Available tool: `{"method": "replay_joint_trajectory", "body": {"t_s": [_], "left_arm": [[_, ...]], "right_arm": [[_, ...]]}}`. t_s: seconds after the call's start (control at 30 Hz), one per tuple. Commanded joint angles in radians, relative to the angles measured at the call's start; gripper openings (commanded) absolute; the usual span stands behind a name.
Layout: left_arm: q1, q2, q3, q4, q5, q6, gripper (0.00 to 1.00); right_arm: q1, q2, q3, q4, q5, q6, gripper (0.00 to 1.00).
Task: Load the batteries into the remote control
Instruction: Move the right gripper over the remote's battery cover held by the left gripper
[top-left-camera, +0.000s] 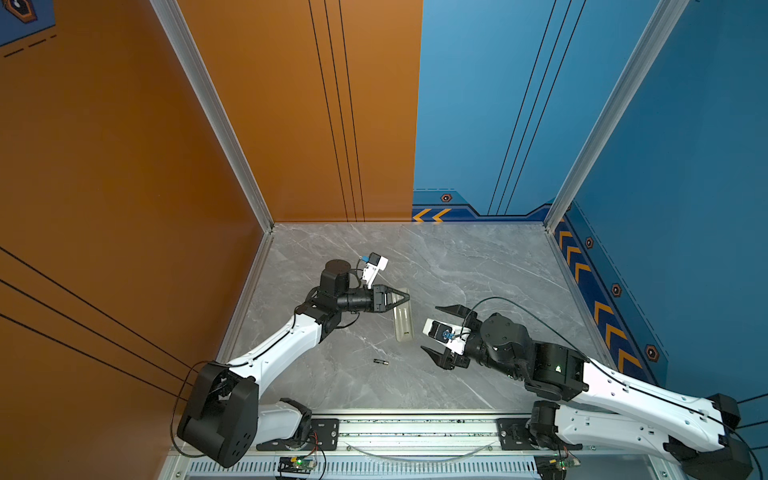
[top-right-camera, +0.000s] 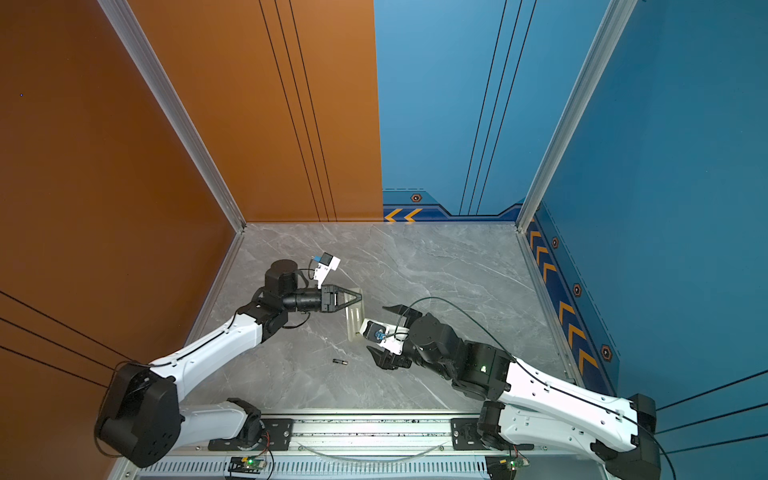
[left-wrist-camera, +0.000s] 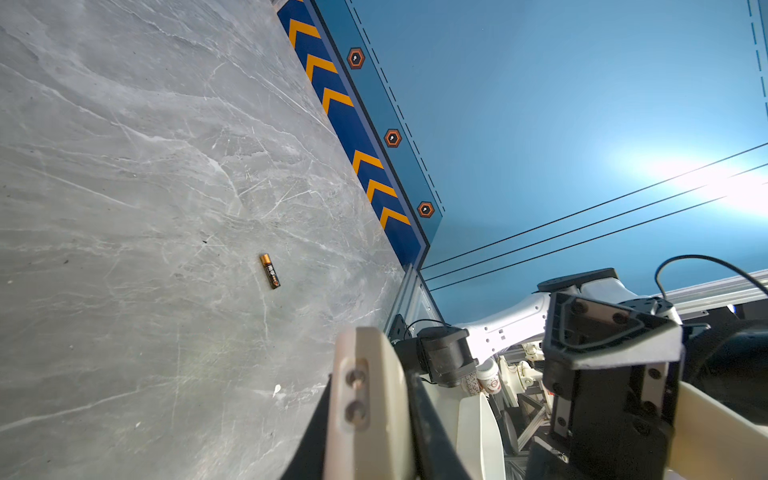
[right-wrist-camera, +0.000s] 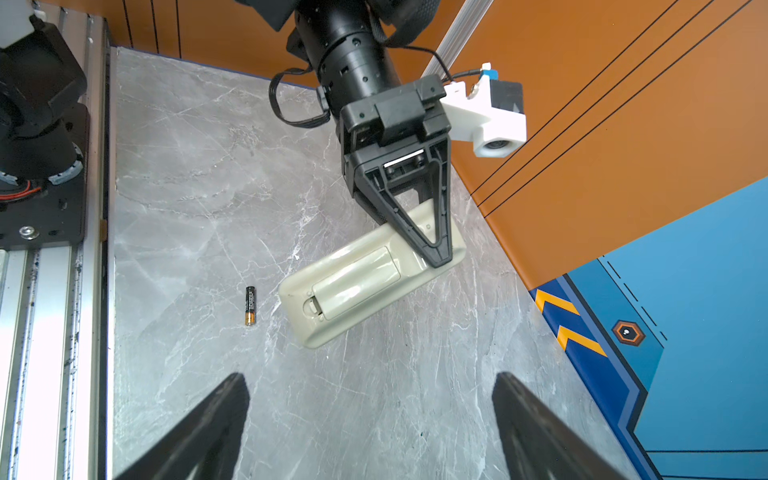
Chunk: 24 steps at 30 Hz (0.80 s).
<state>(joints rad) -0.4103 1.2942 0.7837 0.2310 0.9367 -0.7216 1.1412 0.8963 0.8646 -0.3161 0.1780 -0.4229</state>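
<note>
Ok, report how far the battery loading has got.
Done: nothing visibly loaded. In hand: the left gripper is shut on one end of the remote control, back up, its battery cover looking closed. Remaining: one battery lies loose on the table beside it; the right gripper is open and empty. No second battery shows; whether it sits under the cover cannot be told.

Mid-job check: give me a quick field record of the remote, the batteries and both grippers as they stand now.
remote control: back side up, battery cover looks in place
left gripper: shut on one end of the remote control
right gripper: open, empty, beside the remote's free end, not touching
battery: one lying loose on the table, apart from the remote
second battery: not visible in any view
</note>
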Motion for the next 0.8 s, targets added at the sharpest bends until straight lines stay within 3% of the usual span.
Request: {"method": "replay_joint_trajectory", "body": {"t_s": [0.0, 0.27, 0.57, 0.77], "left_arm": [[0.013, 0.032, 0.026, -0.055, 0.07, 0.035, 0.0], [0.025, 0.027, 0.021, -0.054, 0.101, 0.031, 0.0], [0.028, 0.048, 0.02, -0.053, 0.115, 0.026, 0.0], [0.019, 0.062, 0.02, -0.054, 0.118, 0.025, 0.0]], "right_arm": [[0.01, 0.032, 0.042, -0.072, -0.015, -0.028, 0.9], [0.012, 0.131, 0.07, -0.025, -0.034, -0.063, 0.9], [0.009, 0.197, 0.11, -0.002, -0.016, -0.02, 0.89], [0.008, 0.199, 0.151, -0.076, -0.002, -0.003, 0.89]]}}
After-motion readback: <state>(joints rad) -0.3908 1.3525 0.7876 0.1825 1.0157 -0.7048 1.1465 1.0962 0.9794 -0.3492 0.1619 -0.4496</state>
